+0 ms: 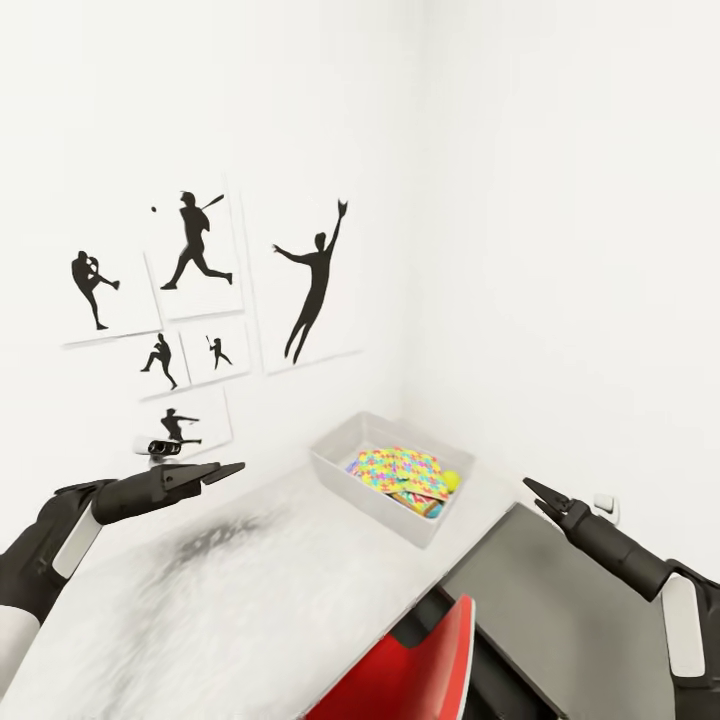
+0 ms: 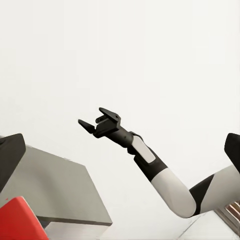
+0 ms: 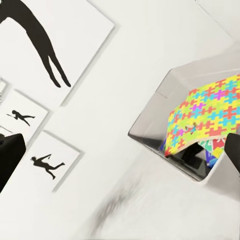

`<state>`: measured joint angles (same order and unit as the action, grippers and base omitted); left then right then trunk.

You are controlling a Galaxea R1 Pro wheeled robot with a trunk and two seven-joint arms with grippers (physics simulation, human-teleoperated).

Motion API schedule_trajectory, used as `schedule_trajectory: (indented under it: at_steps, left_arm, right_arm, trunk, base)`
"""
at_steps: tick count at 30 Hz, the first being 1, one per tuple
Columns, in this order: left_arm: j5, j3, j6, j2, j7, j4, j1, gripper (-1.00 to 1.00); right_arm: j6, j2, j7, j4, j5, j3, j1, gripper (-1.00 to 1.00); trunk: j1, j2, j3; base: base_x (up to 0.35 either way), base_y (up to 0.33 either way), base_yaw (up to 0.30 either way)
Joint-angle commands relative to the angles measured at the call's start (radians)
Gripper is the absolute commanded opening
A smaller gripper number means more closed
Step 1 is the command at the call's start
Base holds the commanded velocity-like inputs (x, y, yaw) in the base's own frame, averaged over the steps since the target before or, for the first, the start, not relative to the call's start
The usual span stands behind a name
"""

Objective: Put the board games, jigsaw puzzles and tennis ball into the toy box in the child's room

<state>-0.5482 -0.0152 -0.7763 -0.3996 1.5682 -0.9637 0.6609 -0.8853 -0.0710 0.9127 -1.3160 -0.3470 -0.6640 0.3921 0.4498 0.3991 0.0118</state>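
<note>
The pale grey toy box [image 1: 368, 493] stands at the far end of the table [image 1: 250, 590], in the corner of the child's room. A jigsaw puzzle [image 1: 400, 467] lies tilted on top inside it, with the yellow tennis ball [image 1: 452, 481] beside it. Blue and orange edges of other boxes [image 1: 427, 504] peek out underneath; I cannot tell which board games they are. In the right wrist view the toy box [image 3: 150, 125] and the puzzle [image 3: 210, 115] are close. My left gripper [image 1: 226, 470] hovers open over the table, left of the box. My right gripper [image 1: 535, 494] [image 2: 91, 116] is open and empty, right of it. The bed is out of view.
A red chair back [image 1: 425, 655] rises at the table's near edge. The lower dark grey cabinet top [image 1: 570, 610] joins the table on the right. Baseball silhouette prints [image 1: 200, 290] hang on the left wall. White walls close the corner behind the box.
</note>
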Motion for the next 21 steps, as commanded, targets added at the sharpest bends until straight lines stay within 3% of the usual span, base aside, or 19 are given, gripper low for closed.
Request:
schedule_trajectory:
  at_steps: [1, 13, 21]
  left_arm:
    - [-0.003, -0.002, -0.011, 0.000, 0.003, 0.000, 0.000, 1.00]
    - [-0.003, -0.002, -0.011, 0.000, 0.003, -0.001, 0.000, 1.00]
    - [-0.003, -0.002, -0.011, -0.001, 0.003, -0.003, 0.000, 1.00]
  right_arm:
    - [-0.004, 0.000, 0.003, 0.000, 0.000, 0.000, 0.001, 1.00]
    - [-0.006, -0.001, 0.003, 0.006, -0.001, -0.003, 0.001, 1.00]
    - [-0.004, -0.001, 0.002, 0.011, -0.001, -0.003, 0.001, 1.00]
  trunk:
    - [0.000, 0.001, 0.000]
    - [0.000, 0.001, 0.011]
    - [0.000, 0.001, 0.020]
  base:
    - [-0.186, 0.108, -0.116]
    - [-0.261, 0.124, -0.203]
    - [-0.324, 0.031, -0.227]
